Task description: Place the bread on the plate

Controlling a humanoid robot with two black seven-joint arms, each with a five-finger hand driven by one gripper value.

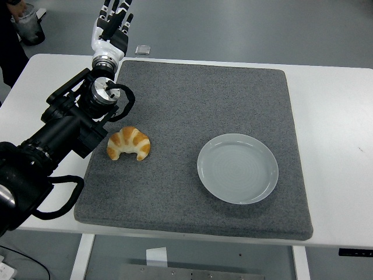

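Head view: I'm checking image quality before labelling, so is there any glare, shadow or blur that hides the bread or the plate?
Head view: even, soft light; the croissant is sharp with only a faint shadow on the grey mat; the plate shows mild sheen, rim still clear; the left hand reaches the frame's top edge, partly cut off.

Bread (pixel 129 143) lies left of plate (pixel 237 168) (both on mat (pixel 198 99)).
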